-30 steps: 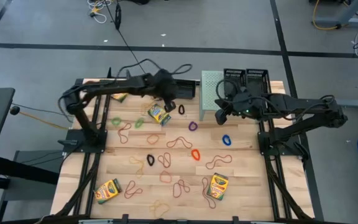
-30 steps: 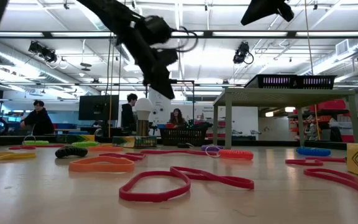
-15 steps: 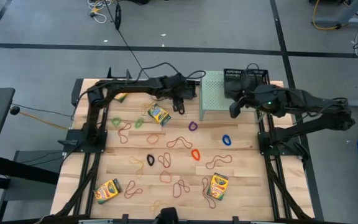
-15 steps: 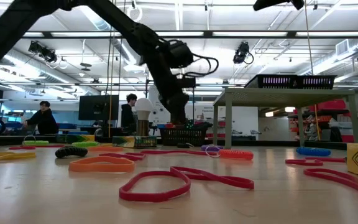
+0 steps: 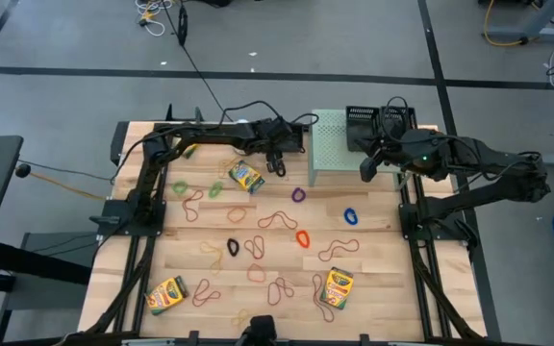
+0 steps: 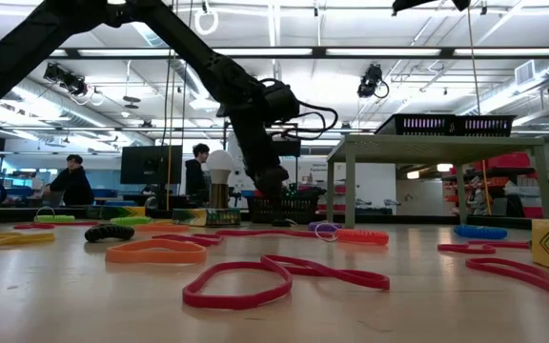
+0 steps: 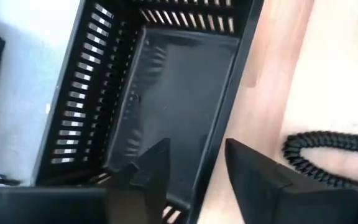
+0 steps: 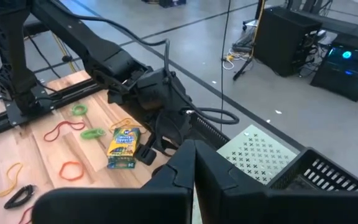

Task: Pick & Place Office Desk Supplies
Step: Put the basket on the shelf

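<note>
Two black mesh baskets (image 5: pixel 381 118) top the pale green mesh riser (image 5: pixel 326 144), upper right; we see the left hand (image 7: pixel 194 165) spread above a third black slatted basket (image 7: pixel 160 93), the right hand (image 8: pixel 194 165) pressed together, empty.

Pale green mesh riser (image 5: pixel 327 141) on wooden table (image 5: pixel 373 250); white ball lamp (image 6: pixel 220 164).

Crayon boxes (image 5: pixel 246 177) and rubber-band loops (image 5: pixel 276 219) across table (image 5: pixel 383 288); baskets (image 5: pixel 381 120) on riser (image 5: pixel 327 144).
</note>
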